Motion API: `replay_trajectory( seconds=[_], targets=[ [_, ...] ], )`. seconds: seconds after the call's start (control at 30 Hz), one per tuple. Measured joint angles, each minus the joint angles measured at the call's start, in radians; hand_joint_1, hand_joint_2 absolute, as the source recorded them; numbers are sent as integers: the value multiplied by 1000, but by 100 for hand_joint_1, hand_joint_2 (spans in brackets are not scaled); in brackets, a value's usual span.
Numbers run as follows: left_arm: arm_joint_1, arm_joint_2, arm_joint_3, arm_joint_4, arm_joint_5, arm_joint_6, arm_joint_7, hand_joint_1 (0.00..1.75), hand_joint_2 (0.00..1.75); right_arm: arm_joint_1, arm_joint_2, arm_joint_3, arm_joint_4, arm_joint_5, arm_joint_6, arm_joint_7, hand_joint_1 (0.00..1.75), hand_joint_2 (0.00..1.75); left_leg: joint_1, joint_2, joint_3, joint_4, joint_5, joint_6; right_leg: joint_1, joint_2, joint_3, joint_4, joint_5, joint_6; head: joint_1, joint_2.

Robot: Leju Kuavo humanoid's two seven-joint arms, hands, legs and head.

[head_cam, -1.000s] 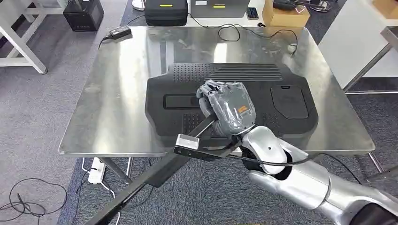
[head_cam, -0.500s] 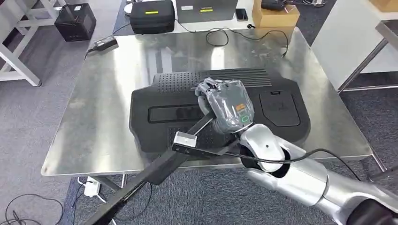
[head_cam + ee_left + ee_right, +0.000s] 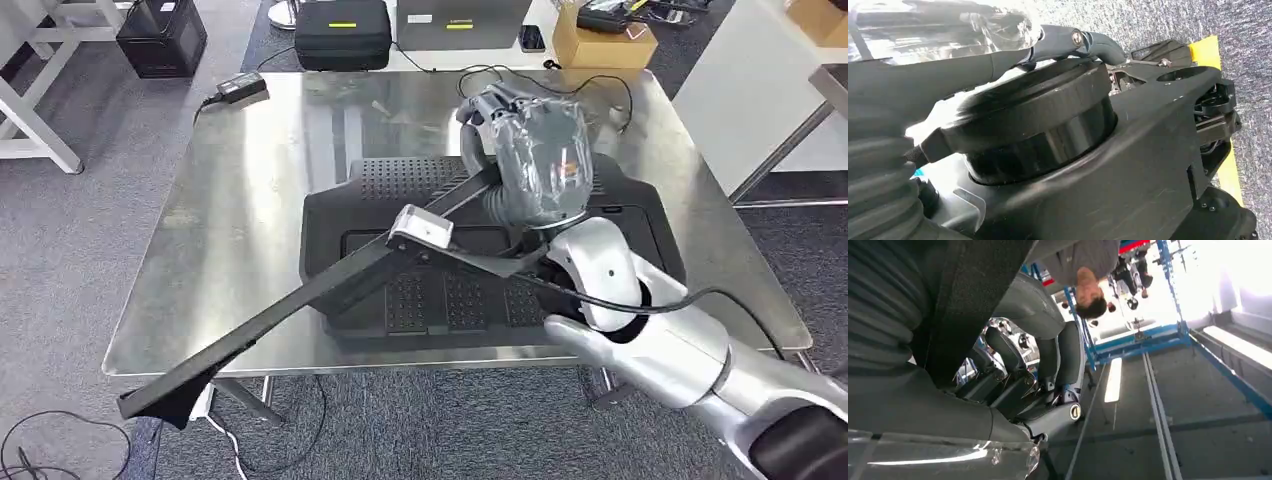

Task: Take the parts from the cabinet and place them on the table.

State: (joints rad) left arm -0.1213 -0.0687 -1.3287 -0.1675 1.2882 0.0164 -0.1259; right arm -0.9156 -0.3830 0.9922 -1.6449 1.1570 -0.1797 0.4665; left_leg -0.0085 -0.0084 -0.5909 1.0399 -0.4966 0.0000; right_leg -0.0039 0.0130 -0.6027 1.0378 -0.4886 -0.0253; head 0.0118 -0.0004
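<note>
My right hand (image 3: 535, 165), wrapped in clear film, grips one end of a long black strip (image 3: 290, 310). It hovers over the far edge of a large black vented panel (image 3: 440, 290) lying on the steel table (image 3: 240, 200). The strip slants down to the left, and its free end (image 3: 150, 400) hangs past the table's front left corner. Up close in the right wrist view, the strip (image 3: 973, 300) crosses between thumb and fingers (image 3: 1013, 355). My left hand (image 3: 998, 60) hangs beside my body; how its fingers lie is unclear.
At the table's far edge lie a power adapter (image 3: 238, 88) and a looping cable (image 3: 560, 75). Behind it stand a black case (image 3: 342, 28) and a cardboard box (image 3: 600, 40). A white table (image 3: 760, 90) is at the right. A person (image 3: 1083, 265) appears in the right wrist view.
My right hand has risen and moved from over the panel's middle to over its far edge, carrying the strip; the strip's free end has swung up. The camera has shifted too.
</note>
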Motion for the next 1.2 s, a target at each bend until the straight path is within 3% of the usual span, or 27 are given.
replay_trajectory(
  seconds=[0.13,0.3,0.5,0.9,1.2],
  targets=[
    [-1,0,0,0,-3,0,-2,0,175,-39,1,-14,20,-19,-5,-1,175,175,0,0,0,0,-2,4,0,0,2,-5,1,9,12,0],
    [-1,0,0,0,-9,0,-3,0,175,-72,11,-14,68,-52,-24,-15,175,175,0,-1,1,0,-3,6,0,-1,3,-6,0,19,10,0],
    [-2,0,0,0,-15,0,-3,0,175,-106,48,-12,172,-90,-38,-37,175,175,0,-1,6,-5,-2,6,0,-1,5,-7,0,20,7,0],
    [-5,0,0,0,-30,5,5,0,175,-253,206,21,575,-215,-92,-55,175,175,0,-2,14,-16,0,4,0,-3,7,-7,0,19,6,0],
    [-5,-5,0,-2,-21,27,4,0,175,-318,308,49,829,-209,-89,6,175,175,0,-2,15,-18,1,3,0,-3,7,-7,-1,18,2,0]
  ],
)
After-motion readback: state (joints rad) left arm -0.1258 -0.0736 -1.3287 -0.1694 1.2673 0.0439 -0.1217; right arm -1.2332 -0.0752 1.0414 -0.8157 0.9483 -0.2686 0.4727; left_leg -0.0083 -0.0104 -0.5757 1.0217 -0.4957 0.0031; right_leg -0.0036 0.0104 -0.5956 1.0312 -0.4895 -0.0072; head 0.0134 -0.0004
